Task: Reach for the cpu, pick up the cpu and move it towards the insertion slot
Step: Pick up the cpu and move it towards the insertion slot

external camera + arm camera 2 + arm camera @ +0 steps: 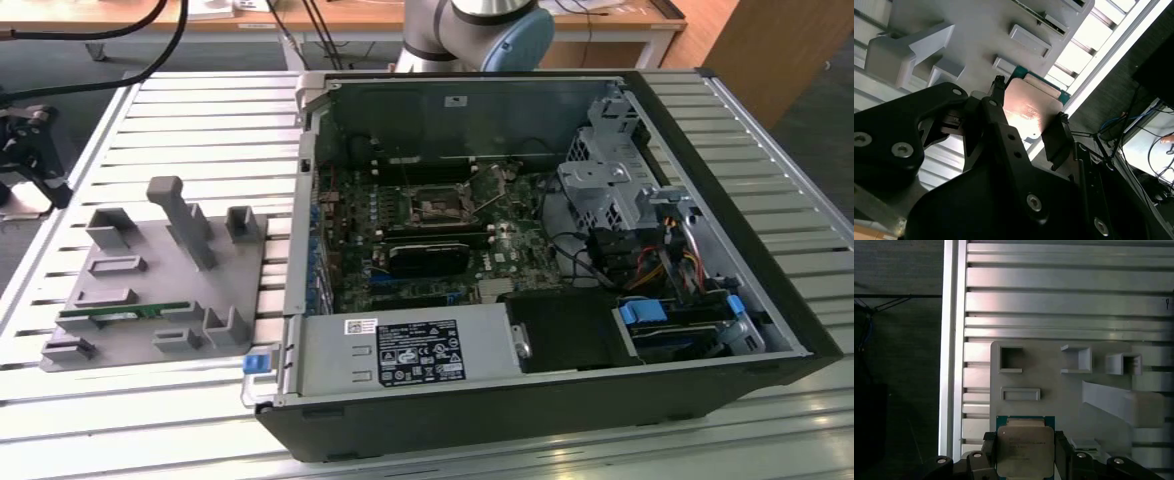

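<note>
While I watch the first wrist view, the cpu (pixel 1025 450) is held flat in the air, off to the side of the grey fixture plate (pixel 1054 385). It is close to one edge of that plate and well above and away from the pockets moulded into it. Its silvery lid faces the camera, and a green rim shows along the side nearest the pockets. The chip is square, so I find no long axis; its sides run parallel to the plate's edges.

The gripper (pixel 1025 455) straddles it. I see the two black fingers (pixel 989 450) spread only as wide as the chip, set against opposite edges and pinching it between them. The chip hangs well clear of the plate.

From the exterior view, the plate sits on the slatted table (pixel 160 120), to the exterior view's left of the open computer case (pixel 534 420). The insertion slot (pixel 437 205) lies on the green board inside that case, well apart from the plate. A green memory stick (pixel 114 315) lies on the plate.
</note>
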